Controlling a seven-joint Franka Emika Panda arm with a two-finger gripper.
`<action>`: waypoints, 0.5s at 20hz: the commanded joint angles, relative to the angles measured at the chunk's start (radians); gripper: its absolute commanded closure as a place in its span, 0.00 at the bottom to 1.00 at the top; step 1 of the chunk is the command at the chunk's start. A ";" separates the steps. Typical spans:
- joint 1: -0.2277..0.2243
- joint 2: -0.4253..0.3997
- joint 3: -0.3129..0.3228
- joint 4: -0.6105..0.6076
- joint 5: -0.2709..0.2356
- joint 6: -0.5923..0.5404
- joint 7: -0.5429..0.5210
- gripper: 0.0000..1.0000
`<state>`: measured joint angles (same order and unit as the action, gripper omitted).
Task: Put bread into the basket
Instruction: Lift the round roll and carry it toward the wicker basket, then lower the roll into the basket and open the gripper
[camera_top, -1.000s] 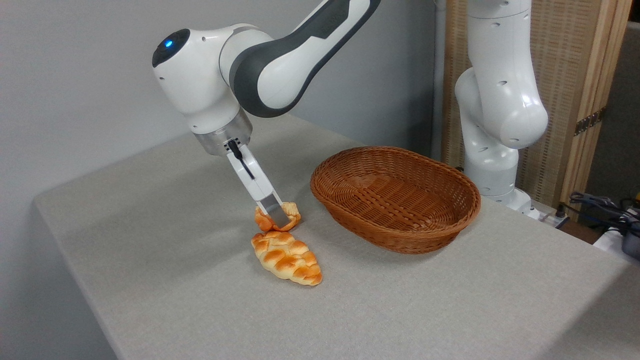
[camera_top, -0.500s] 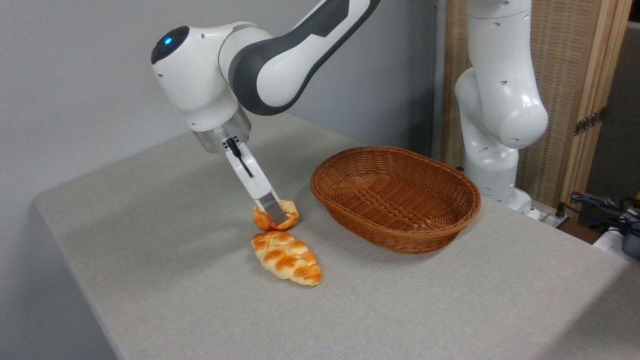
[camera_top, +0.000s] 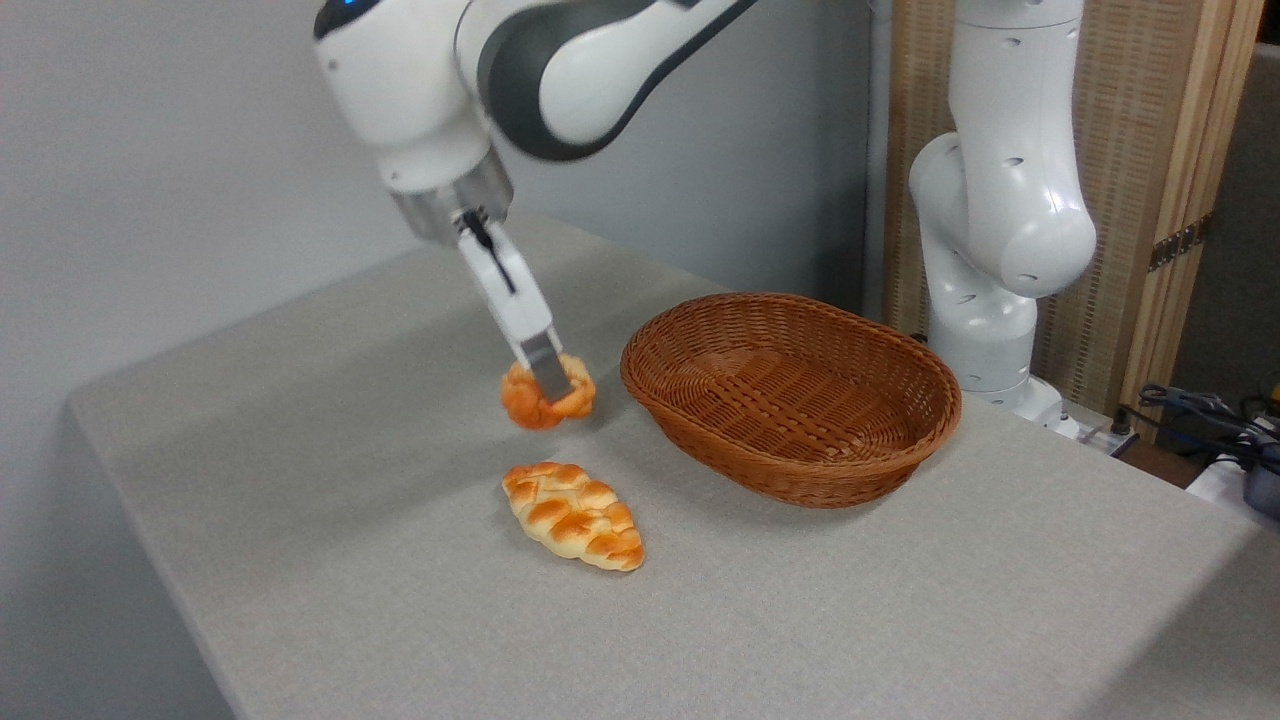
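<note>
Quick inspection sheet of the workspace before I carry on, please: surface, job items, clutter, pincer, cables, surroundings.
Surface: grey cloth-covered table, no spills seen.
Bun: held in the air, clear of the table, left of the basket.
Basket: upright on the table, nothing in it.
Clutter: one braided loaf lying on the table below the bun.
Pincer: shut on the bun, tilted.
Cables: a bundle off the table at far right.
Surroundings: grey wall, slatted wooden screen behind the arm base.

I find no legible text, label, brand mark, number or sign anywhere in my view. The arm housings, the woven basket (camera_top: 790, 395) and the worktop (camera_top: 400, 560) all present bare surfaces without markings I can read.
</note>
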<state>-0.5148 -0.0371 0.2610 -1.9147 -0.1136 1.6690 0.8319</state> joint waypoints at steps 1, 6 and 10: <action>0.004 -0.087 0.009 -0.006 -0.008 -0.077 0.013 0.71; 0.013 -0.142 0.030 -0.021 -0.006 -0.173 0.015 0.70; 0.012 -0.150 0.070 -0.038 -0.005 -0.267 0.018 0.63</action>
<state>-0.5023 -0.1721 0.2965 -1.9249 -0.1134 1.4746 0.8319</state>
